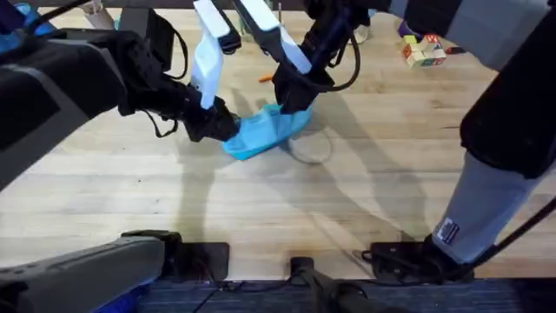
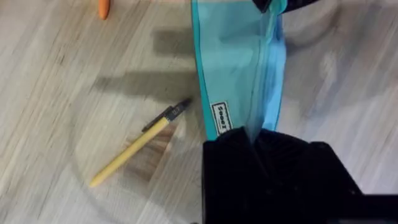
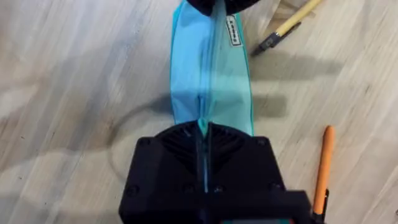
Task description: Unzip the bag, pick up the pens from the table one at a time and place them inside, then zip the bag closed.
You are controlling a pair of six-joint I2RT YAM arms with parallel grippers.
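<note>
My left gripper pinches one end of the bag and my right gripper clamps the other at the zip line, mid-table. The bag's long axis runs between them; 2 pens lie beside it.

Bag: light-blue soft fabric pouch, long and slim, zip along its top closed where visible; a small label near one end; clamped at both ends by black fingers.
Yellow pen: yellowish-tan barrel, dark tip and clip; lies flat on the desk, just beside the labelled end, apart from the bag.
Orange pen: orange barrel; lies flat on the desk beside the bag's other end.
</note>
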